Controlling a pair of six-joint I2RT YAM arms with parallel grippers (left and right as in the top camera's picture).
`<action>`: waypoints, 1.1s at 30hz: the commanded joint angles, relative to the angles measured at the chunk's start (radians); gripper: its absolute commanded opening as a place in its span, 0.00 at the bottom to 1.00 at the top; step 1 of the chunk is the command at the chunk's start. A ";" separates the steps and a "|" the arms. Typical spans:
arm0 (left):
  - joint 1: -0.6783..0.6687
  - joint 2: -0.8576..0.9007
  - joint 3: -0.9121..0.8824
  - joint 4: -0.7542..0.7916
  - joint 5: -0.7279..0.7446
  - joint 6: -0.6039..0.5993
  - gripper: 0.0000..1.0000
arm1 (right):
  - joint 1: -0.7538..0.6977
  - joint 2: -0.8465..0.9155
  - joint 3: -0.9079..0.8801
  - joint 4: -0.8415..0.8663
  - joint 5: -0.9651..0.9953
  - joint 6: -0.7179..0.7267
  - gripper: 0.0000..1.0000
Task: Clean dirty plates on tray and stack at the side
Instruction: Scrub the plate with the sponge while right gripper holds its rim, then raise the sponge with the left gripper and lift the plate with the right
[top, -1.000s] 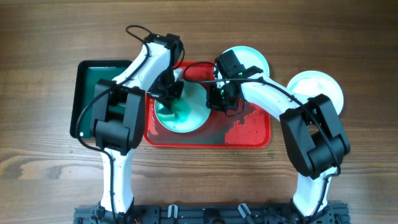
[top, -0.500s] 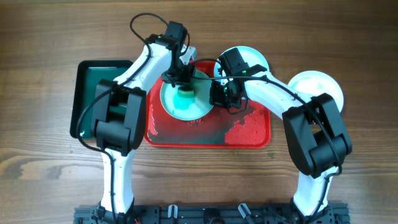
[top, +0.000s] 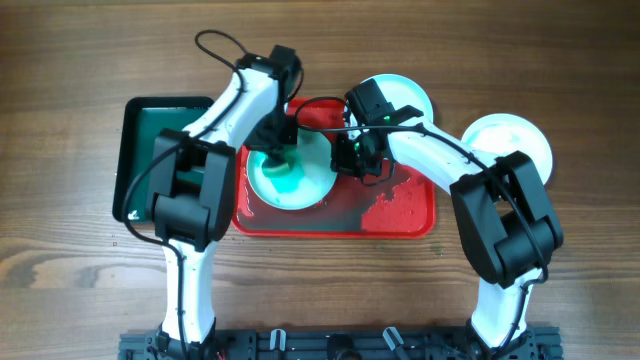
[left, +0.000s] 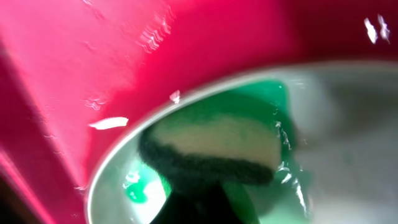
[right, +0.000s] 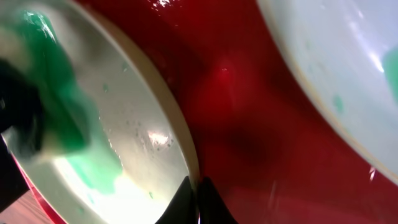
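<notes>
A pale plate (top: 305, 185) smeared teal-green lies tilted on the left part of the red tray (top: 400, 215). My left gripper (top: 277, 148) is shut on a green-and-cream sponge (left: 211, 146) that presses on the plate (left: 348, 124). My right gripper (top: 350, 158) is shut on the plate's right rim (right: 186, 155), with a finger on each side (right: 198, 202). A second pale turquoise plate (top: 405, 95) sits at the tray's far edge and also shows in the right wrist view (right: 336, 56). A white plate (top: 515, 140) lies on the table at the right.
A smaller dark green tray (top: 145, 125) stands left of the red tray, under the left arm. The red tray's floor (right: 249, 124) is wet, with greenish smears in its middle. Bare wooden table (top: 80, 270) surrounds both trays.
The left gripper and sponge have slid back toward the near left across the plate. The plate has shifted slightly nearer with them. The right gripper keeps its hold on the rim.
</notes>
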 joint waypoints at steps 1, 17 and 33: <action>0.004 0.040 -0.020 -0.075 0.465 0.342 0.04 | -0.003 0.008 0.011 0.002 -0.011 -0.010 0.04; -0.003 0.040 -0.019 0.318 -0.288 0.065 0.04 | -0.003 0.008 0.011 0.003 -0.011 -0.010 0.04; -0.002 0.040 -0.019 -0.159 0.257 0.332 0.04 | -0.003 0.008 0.011 0.008 -0.012 -0.010 0.04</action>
